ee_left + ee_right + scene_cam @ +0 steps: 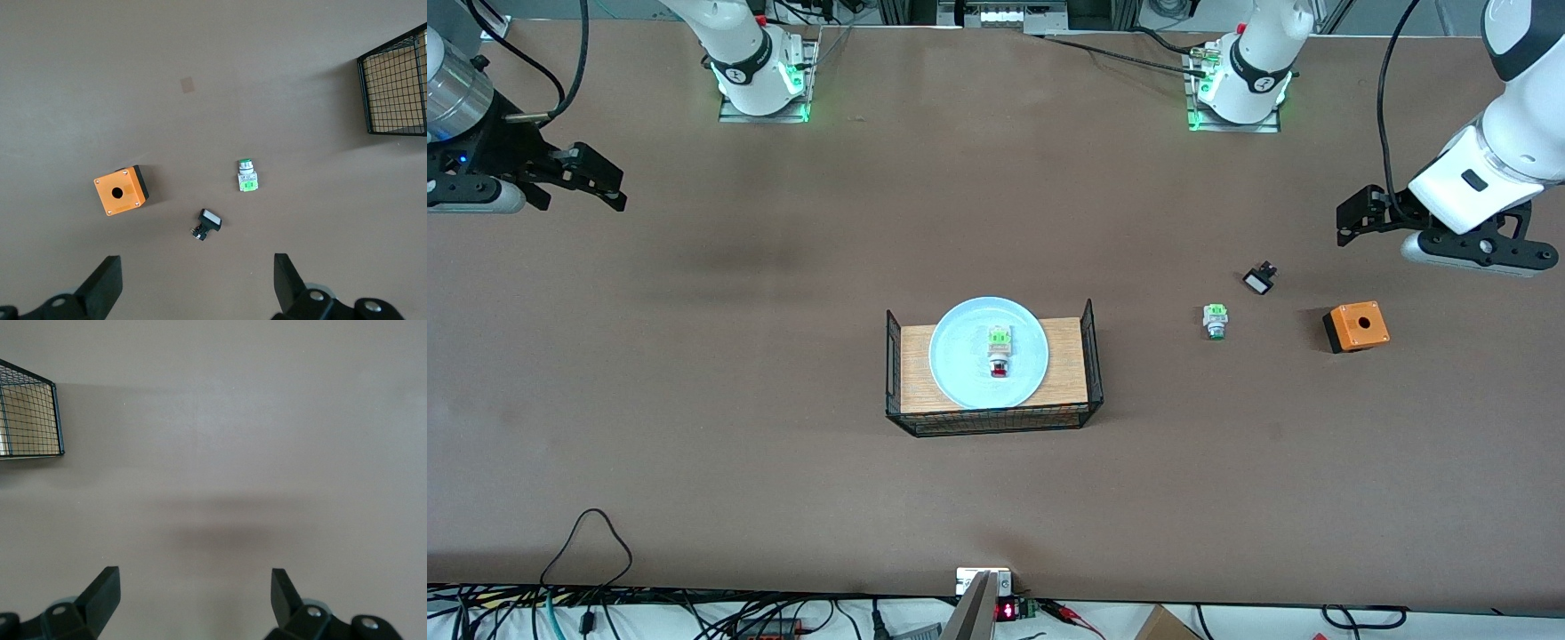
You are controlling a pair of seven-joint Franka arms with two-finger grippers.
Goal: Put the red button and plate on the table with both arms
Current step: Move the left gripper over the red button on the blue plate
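Observation:
The pale blue plate [960, 356] lies on the wood top of a black wire rack [1064, 366] in the middle of the brown table [783, 462]. The red button [1000, 354] lies in the plate's middle, its red cap toward the front camera. My left gripper [1348, 222] [197, 267] hangs open and holds nothing, over the table at the left arm's end, above a small black-and-white switch [209, 223]. At the right arm's end, my right gripper [607, 182] [193, 577] hangs open over bare table, nothing in it. Both are well away from the rack.
A green-capped button [1215, 321] [246, 175], the black-and-white switch [1259, 280] and an orange box with a hole [1356, 326] [121, 191] lie on the table between the rack and the left arm's end. Rack corners show in both wrist views [373, 100] [57, 420].

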